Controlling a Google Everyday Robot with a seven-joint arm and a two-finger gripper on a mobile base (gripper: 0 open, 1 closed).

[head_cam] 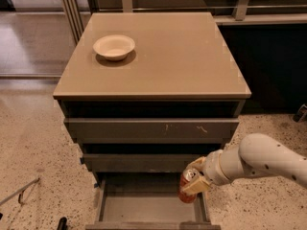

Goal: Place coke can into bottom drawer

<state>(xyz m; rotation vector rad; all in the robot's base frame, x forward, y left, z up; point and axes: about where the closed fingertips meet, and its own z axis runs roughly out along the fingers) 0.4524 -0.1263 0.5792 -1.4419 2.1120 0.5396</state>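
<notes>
Red-orange coke can [187,191] sits clamped in the end effector [195,178], hanging tilted just above the right rear corner of the open bottom drawer [144,209]. Its pick-up looks done; what is left is lowering it onto the grey floor and letting go. Up on the bench [182,56], the cream bowl [114,46] plays no part.

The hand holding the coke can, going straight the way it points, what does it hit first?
Probably the bottom drawer: the hand, shut on the coke can, points down and somewhat left over it, so its floor or left wall comes first. Depth is unclear.
</notes>
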